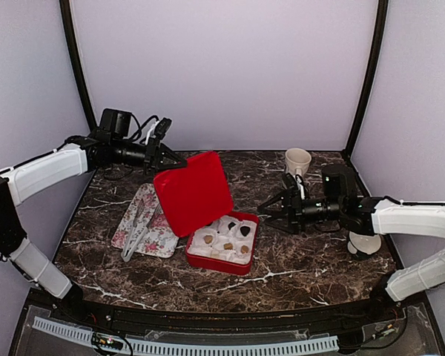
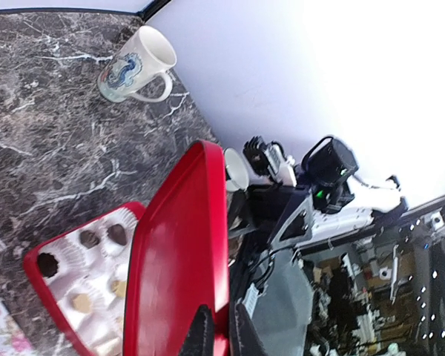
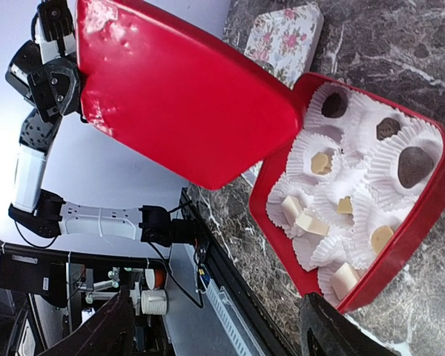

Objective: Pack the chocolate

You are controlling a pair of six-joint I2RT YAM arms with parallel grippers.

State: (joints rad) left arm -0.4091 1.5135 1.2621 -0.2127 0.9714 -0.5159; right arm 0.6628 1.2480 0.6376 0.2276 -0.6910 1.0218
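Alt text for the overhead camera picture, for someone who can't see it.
The left gripper pinches an edge of the red lid, holding it tilted up over the red box of chocolates in paper cups. The open right gripper hovers beside the box; a mug stands behind.

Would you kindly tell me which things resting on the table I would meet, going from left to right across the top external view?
Floral tray → red box → mug → white object under the right arm, too hidden to identify.

Glossy red plastic box; polished marble table; pleated paper cups
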